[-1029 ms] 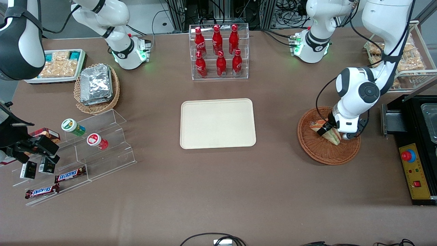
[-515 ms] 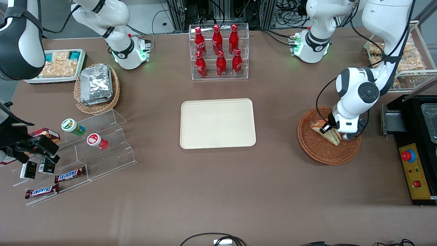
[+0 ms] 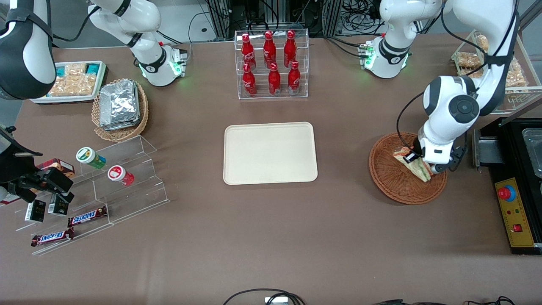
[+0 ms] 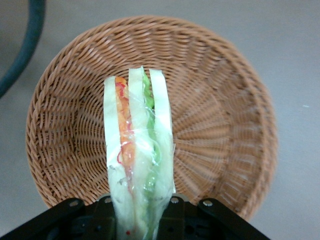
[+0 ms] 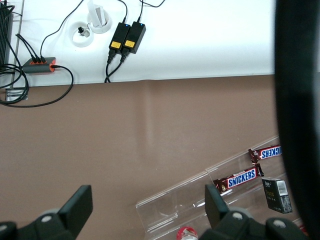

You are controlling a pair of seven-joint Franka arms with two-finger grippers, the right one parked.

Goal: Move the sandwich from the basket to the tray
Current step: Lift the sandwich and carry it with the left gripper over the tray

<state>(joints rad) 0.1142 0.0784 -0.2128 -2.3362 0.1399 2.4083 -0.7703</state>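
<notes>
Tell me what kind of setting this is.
Likely a lab mock-up of a snack counter: racked red bottles, Snickers bars on acrylic steps, cable clutter. The gripper holds the sandwich above the basket.

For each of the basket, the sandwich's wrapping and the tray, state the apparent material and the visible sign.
Basket: woven wicker, reddish-brown, matte; interlaced strands show.
Sandwich, held in the gripper above the basket: clear plastic film; glossy wrinkles over the bread and filling.
Tray: smooth cream, matte, probably moulded plastic or fibre; uncertain.

Lifted now: gripper (image 3: 417, 162) clamped on the sandwich (image 3: 414, 164), risen off the basket (image 3: 391, 180) floor and shifted slightly toward the working arm's end of the table, wedge tilted anew.
</notes>
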